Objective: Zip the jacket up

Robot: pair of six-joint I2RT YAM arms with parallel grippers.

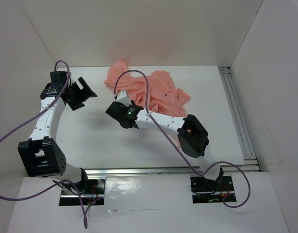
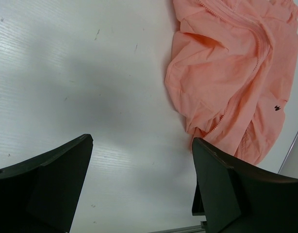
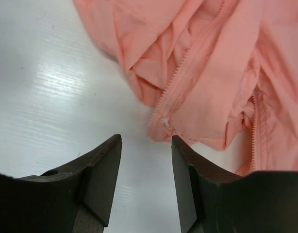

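Since the jacket (image 1: 148, 90) is seen crumpled on the surface (image 1: 91, 141) with its zip tracks (image 3: 188, 73) parted, none of the zipping is judged done. Left of the jacket and well apart from it, the left jaws are held wide open and empty above bare surface. At the jacket's near-left edge, the right jaws are seen partly open with nothing gripped, close to a small pale piece (image 3: 164, 121) at one track's end, perhaps the pull. The track ends are yet to be joined and the pull drawn along.
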